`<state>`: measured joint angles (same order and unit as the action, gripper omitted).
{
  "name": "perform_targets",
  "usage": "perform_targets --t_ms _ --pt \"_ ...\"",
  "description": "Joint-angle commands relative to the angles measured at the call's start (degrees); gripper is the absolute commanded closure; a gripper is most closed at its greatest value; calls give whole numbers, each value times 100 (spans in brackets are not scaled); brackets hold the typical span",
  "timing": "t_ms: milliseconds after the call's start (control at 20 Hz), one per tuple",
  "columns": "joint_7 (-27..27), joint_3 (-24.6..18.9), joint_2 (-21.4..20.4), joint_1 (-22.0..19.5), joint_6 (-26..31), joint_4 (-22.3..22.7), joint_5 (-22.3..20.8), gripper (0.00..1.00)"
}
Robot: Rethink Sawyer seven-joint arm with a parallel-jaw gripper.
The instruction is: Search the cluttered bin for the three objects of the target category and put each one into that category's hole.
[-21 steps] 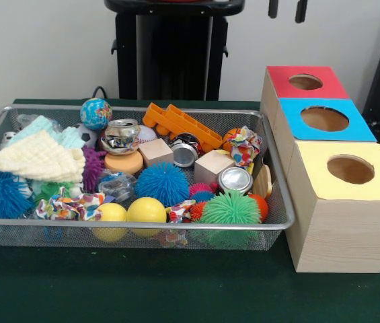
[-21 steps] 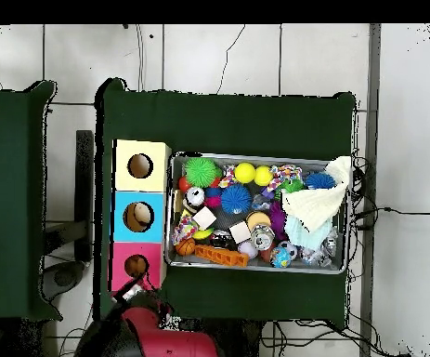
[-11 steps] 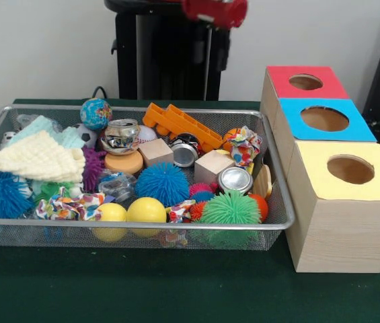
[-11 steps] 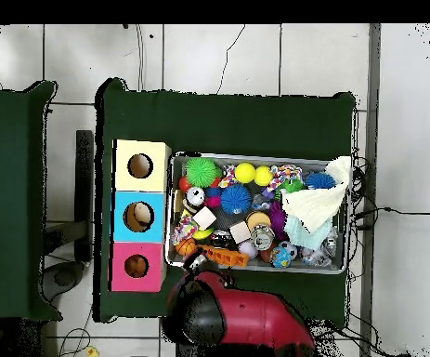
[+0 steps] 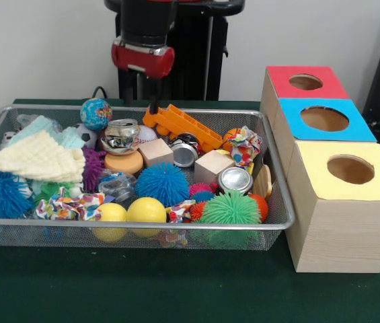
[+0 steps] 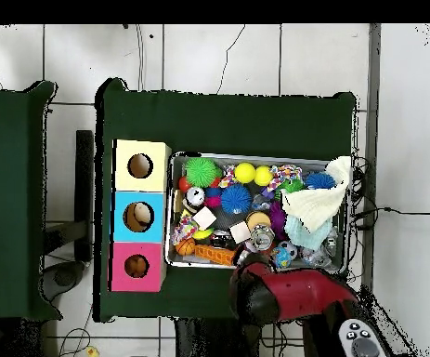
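The end effector (image 5: 138, 94) hangs from the red and black arm (image 5: 143, 40) over the far rim of the wire mesh bin (image 5: 278, 202); whether it is open or closed cannot be told. One dark tip reaches down just beside the upper end of the orange ridged plastic block (image 5: 180, 126). That block lies with its long axis slanting from the far rim toward the bin's middle. Near it sit a crushed silver can (image 5: 121, 135), standing upright with its top facing up, a second dented can (image 5: 185, 149) and a third silver can (image 5: 235, 180) standing on end beside a plain wooden cube (image 5: 213, 165). Blue (image 5: 162, 183) and green (image 5: 229, 208) spiky rubber balls, two yellow balls (image 5: 146, 210) and a cream knitted cloth (image 5: 31, 160) fill the rest. Beside the bin on the green desk (image 5: 176, 289) stand three wooden boxes with round holes: red-topped (image 5: 298, 83), blue-topped (image 5: 324, 120), yellow-topped (image 5: 348, 171).
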<state>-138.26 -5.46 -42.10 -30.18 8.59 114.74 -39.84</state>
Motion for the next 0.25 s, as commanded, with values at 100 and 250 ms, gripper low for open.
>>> perform_targets --t_ms 100,250 --pt "1241 -951 699 -443 -17 -1071 -1063 0" --pt "1135 -1080 681 -549 129 -1078 -1138 0"
